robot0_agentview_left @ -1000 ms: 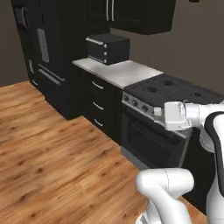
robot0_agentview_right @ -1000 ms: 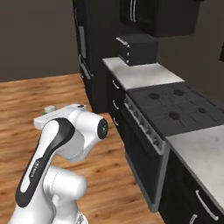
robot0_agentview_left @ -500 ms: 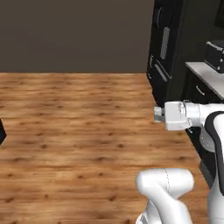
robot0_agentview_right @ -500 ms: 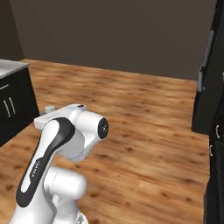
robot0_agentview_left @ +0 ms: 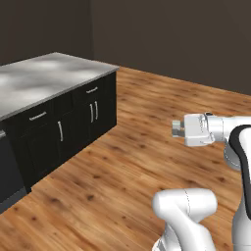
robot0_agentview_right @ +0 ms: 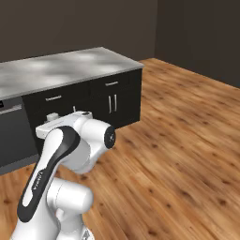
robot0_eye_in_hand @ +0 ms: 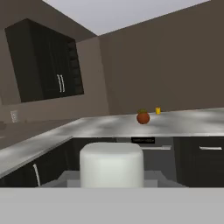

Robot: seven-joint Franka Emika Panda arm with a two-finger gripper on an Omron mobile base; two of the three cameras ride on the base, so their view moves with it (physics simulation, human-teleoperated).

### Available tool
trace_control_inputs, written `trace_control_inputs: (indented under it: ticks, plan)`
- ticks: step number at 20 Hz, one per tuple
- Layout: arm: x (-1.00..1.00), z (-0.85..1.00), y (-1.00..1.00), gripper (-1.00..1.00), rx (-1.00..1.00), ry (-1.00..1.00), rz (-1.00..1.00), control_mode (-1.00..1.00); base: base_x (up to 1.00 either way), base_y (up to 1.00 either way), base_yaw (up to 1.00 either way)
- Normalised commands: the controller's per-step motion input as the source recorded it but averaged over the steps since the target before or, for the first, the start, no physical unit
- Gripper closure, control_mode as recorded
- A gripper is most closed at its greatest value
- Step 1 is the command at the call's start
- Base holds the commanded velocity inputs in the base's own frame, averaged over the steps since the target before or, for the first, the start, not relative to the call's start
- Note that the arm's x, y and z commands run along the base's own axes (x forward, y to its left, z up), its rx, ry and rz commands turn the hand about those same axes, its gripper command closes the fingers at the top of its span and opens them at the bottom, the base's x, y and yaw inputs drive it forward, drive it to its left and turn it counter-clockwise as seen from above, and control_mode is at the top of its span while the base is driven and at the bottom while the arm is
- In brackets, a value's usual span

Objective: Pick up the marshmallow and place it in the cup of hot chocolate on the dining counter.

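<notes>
Left base view: grey marble-topped counter (robot0_agentview_left: 54, 73) on black cabinets at the left, wooden floor (robot0_agentview_left: 127, 166) stretching away from its front. Well to the right of the counter and apart from it, above the floor, gripper (robot0_agentview_left: 175, 129) pointing back toward the counter.

Right base view: same counter (robot0_agentview_right: 70, 65) across the left and middle, with the white arm (robot0_agentview_right: 70, 150) rising in front of its cabinets.

Hand view: dark wall cabinets (robot0_eye_in_hand: 43, 61) above the counter's left run. Low in the middle, in front of the counter, marshmallow (robot0_eye_in_hand: 111, 164), white and blocky, close to the lens. Jaws drawn narrow, gripping the marshmallow. Fingertips themselves not made out. Further right, on the counter's far run, a round terracotta plant pot (robot0_eye_in_hand: 143, 117). Just right of the pot, farther back on the same countertop, the cup of hot chocolate (robot0_eye_in_hand: 158, 110), small and yellow, well apart from the marshmallow.
</notes>
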Motion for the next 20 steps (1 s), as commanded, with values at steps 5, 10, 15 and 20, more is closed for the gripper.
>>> trace_control_inputs:
  ticks: [5, 10, 15, 20]
  plan:
    - [0.0, 0.0, 0.0, 1.0, 0.0, 0.0, 0.0, 1.0, 0.53, -0.32, 0.76]
    - [0.0, 0.0, 0.0, 1.0, 0.0, 0.0, 0.0, 1.0, 0.57, -0.49, 0.54]
    - [0.0, 0.0, 0.0, 1.0, 0.0, 0.0, 0.0, 1.0, 0.68, -0.76, 0.36]
    - [0.0, 0.0, 0.0, 1.0, 0.0, 0.0, 0.0, 1.0, 0.41, -1.0, 0.26]
